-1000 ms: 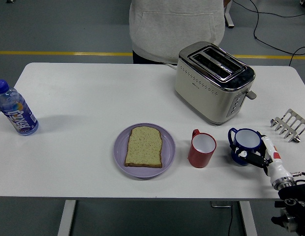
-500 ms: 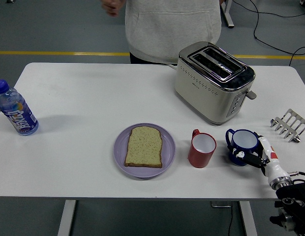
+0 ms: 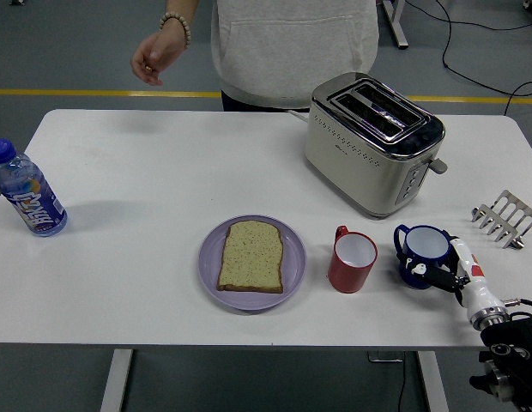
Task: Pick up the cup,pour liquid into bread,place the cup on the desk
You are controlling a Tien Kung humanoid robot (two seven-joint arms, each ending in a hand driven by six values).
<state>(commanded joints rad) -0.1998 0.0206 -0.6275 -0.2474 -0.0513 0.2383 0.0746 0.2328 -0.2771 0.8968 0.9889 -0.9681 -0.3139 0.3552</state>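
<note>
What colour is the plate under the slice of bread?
Light purple, a lilac shade. The plate shows clearly in the head view, with the bread lying on it.

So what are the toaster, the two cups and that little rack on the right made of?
The toaster looks like metal: cream body, shiny chrome top with reflections. The red cup and blue cup have glossy outsides and white insides, probably glazed ceramic, though enamel is possible. The rack looks like bare silvery metal, with thin upright slats.
</note>
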